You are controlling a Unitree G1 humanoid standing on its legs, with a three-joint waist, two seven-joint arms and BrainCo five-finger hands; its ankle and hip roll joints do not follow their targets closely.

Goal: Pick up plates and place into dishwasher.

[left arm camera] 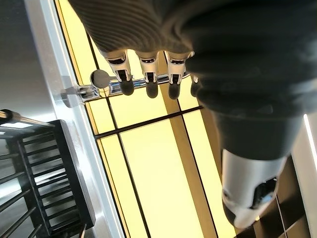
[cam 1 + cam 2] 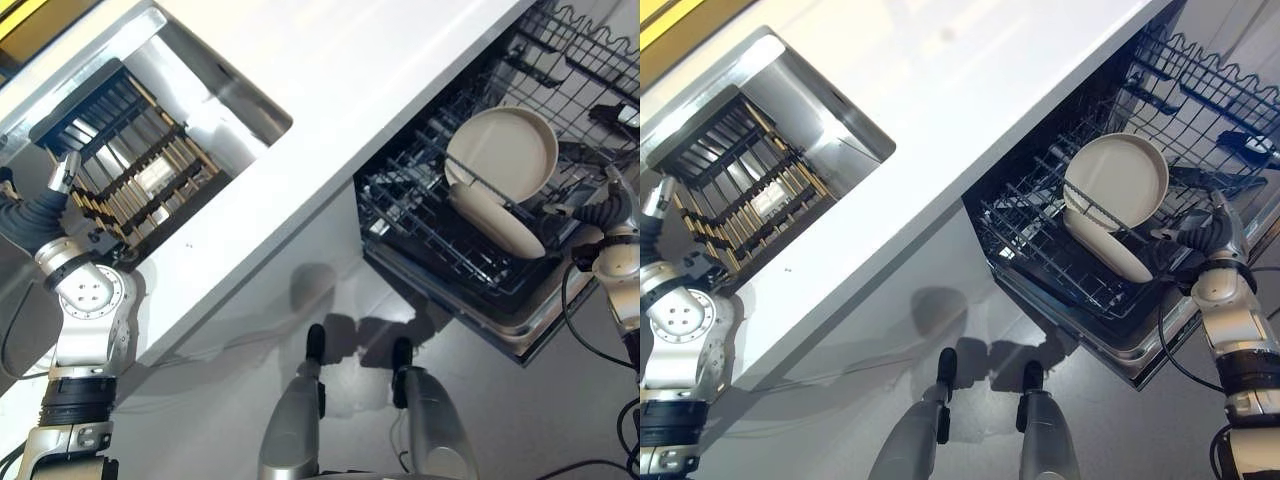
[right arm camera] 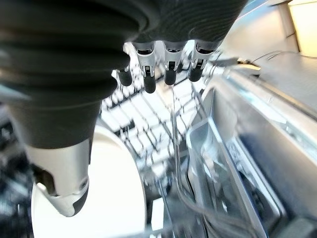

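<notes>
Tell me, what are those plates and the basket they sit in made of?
The plates look like glazed ceramic, or maybe melamine: smooth, cream, with a soft sheen. The dishwasher rack looks like coated metal wire: thin dark rods in a grid.

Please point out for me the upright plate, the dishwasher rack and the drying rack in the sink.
Upright plate (image 2: 503, 148): left eye view, middle of its face.
Dishwasher rack (image 2: 405, 195): left eye view, bare wire grid beside the plates.
Drying rack (image 2: 135, 170): left eye view, dark slats in the sink.
</notes>
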